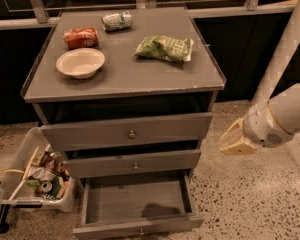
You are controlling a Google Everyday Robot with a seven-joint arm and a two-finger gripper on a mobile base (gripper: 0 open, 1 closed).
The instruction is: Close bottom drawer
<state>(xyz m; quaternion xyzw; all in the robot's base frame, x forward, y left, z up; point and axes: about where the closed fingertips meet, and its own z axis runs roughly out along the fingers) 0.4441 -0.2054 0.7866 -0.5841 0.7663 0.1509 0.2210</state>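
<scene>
The bottom drawer [137, 201] of the grey wooden cabinet is pulled out, showing its empty plank floor; its slim front panel with a small knob [141, 231] sits at the frame's lower edge. The middle drawer [134, 164] and top drawer [127, 132] are pushed in further. My gripper [233, 140] hangs in the air to the right of the cabinet, about level with the middle drawer, apart from the cabinet. It holds nothing.
On the cabinet top lie a cream bowl [80, 62], a red can [80, 37], a silver can [117, 20] and a green chip bag [164, 48]. A clear bin of trash [35, 176] stands on the floor at left. Speckled floor lies to the right.
</scene>
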